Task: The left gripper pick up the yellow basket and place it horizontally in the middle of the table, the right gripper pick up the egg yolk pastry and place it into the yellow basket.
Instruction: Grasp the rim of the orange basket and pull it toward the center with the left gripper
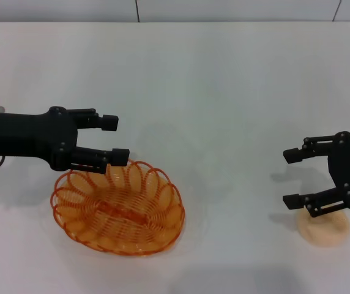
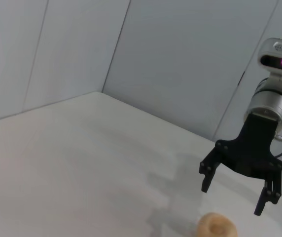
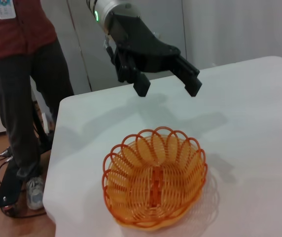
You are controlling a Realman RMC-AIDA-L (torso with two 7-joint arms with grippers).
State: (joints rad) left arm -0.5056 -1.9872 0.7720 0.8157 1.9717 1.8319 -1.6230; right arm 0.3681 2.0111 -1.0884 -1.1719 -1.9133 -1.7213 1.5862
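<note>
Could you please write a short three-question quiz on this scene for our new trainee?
1. True or false: the yellow basket has nothing inside it.
2. Which gripper is above the egg yolk pastry? A) left B) right C) neither
3. Fill in: the left gripper is open, above the basket's ____ rim.

Key:
1. True; both the head and right wrist views show only bare wire inside.
2. B; the right gripper is open above the pastry, which lies on the table.
3. Far; its fingers are apart and hold nothing.
</note>
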